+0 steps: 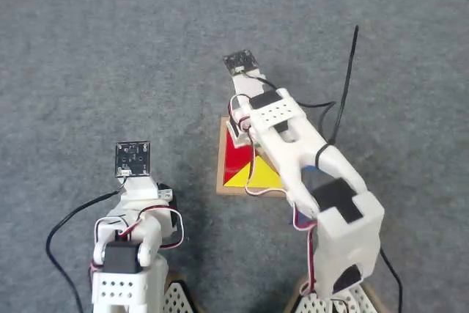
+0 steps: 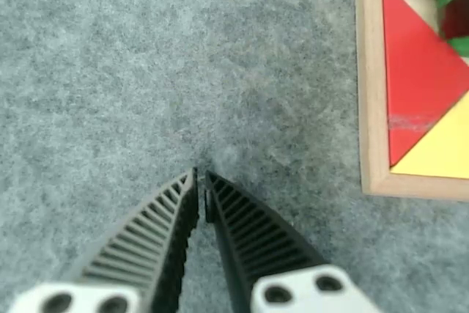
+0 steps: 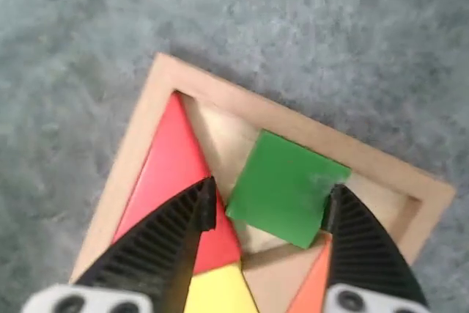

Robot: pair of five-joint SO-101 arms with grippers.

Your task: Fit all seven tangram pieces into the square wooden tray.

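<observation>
The square wooden tray [image 3: 227,97] lies on grey carpet. In it sit a red triangle [image 3: 172,170], a yellow triangle [image 3: 220,292] and an orange piece [image 3: 316,289]. A green square [image 3: 284,185] rests tilted over bare wood in the tray. My right gripper [image 3: 273,187] hangs open right above it, one finger on each side of the square. My left gripper [image 2: 199,175] is shut with nothing in it, low over bare carpet to the left of the tray [image 2: 370,108]. From above, the right arm [image 1: 293,144] covers most of the tray [image 1: 222,181].
Grey carpet covers the whole table, with free room on the left and at the back. A black cable [image 1: 344,86] rises to the right of the tray. Both arm bases stand at the front edge.
</observation>
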